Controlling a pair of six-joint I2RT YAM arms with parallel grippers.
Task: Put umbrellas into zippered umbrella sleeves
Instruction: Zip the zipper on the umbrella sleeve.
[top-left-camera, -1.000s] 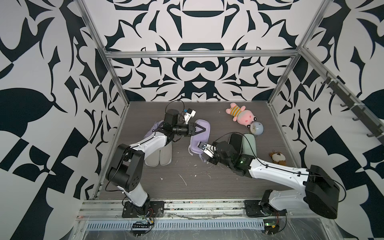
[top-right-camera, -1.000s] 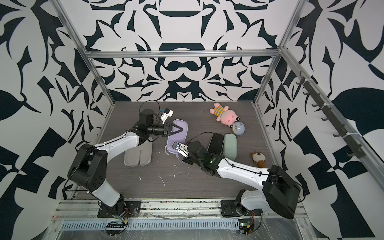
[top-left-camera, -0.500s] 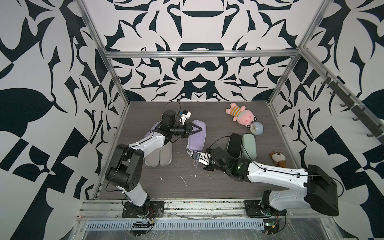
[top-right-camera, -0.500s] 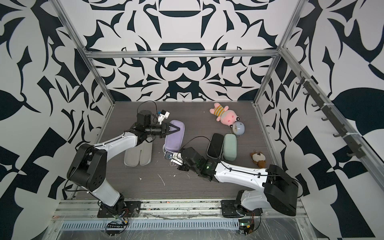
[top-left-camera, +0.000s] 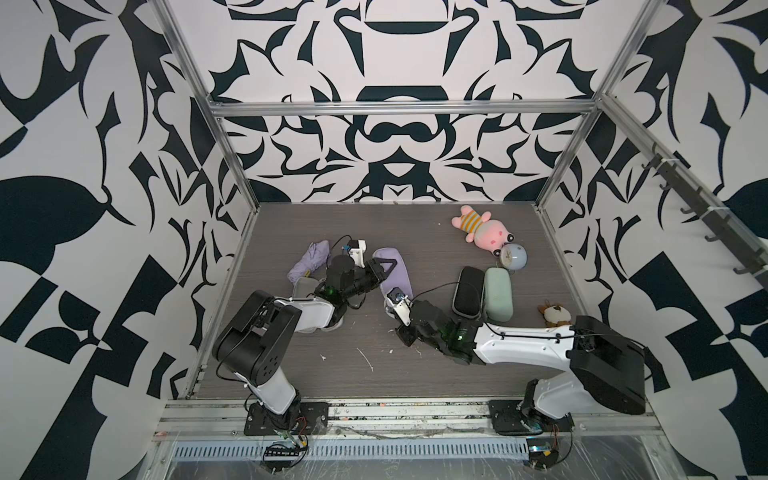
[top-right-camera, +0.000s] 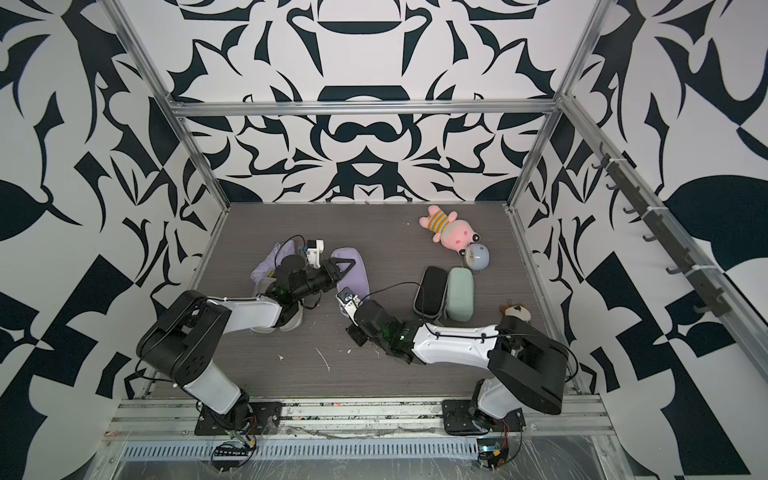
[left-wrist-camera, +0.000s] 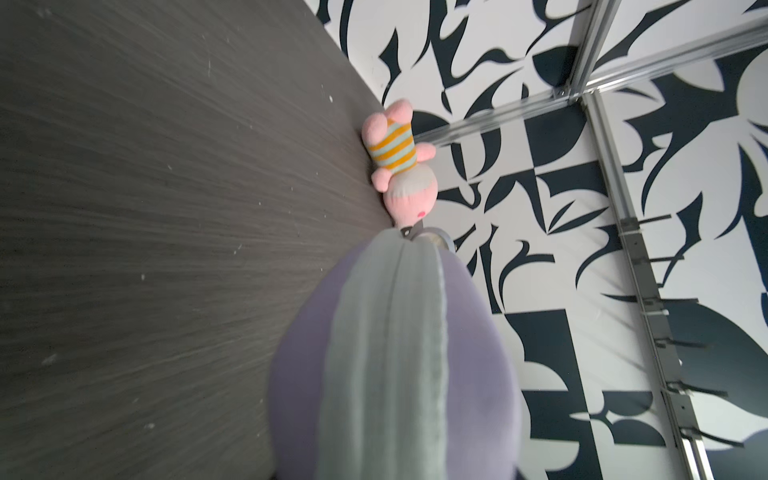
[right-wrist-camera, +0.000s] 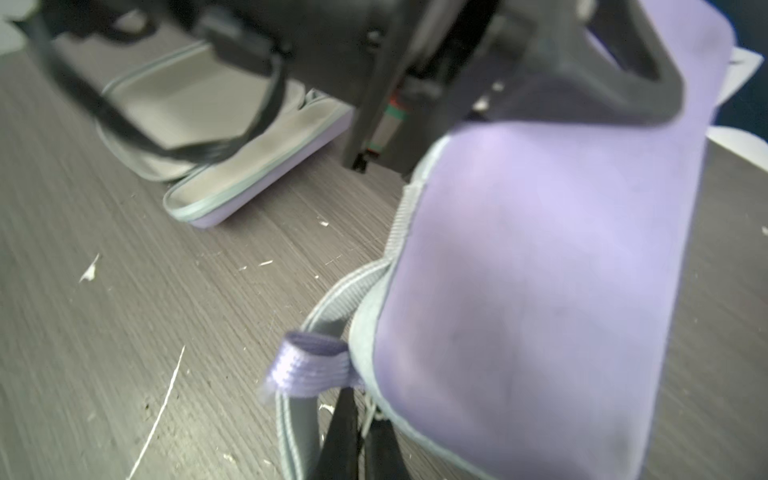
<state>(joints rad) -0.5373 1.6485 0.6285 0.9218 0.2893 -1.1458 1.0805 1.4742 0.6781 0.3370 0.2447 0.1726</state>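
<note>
Read from above, with 12 o'clock at the back wall, patterned walls on metal posts close the desk at 9, 12 and 3 o'clock. The arm bases stand along the 6 o'clock edge. The widest free surface lies toward 6 o'clock and carries only pale scraps. A pink plush toy and a round clock sit at 1 o'clock.

The lilac sleeve is near the desk's middle, tilted, with its 6 o'clock end low. Its shell is matte lilac, and its grey zip band is turned toward the left wrist camera. At the low end the grey tape gapes and a small lilac loop sticks out. At its 3 o'clock lie the black sleeve and the mint sleeve, closed and touching side by side. At 9 o'clock lies a lilac umbrella. Near it, partly under the left arm, is an open lilac sleeve showing grey lining.

The left hand clamps the tilted sleeve across its broad faces. The right hand has its fingers pressed together at the gaping end; I cannot tell whether they pinch the zip pull.
</note>
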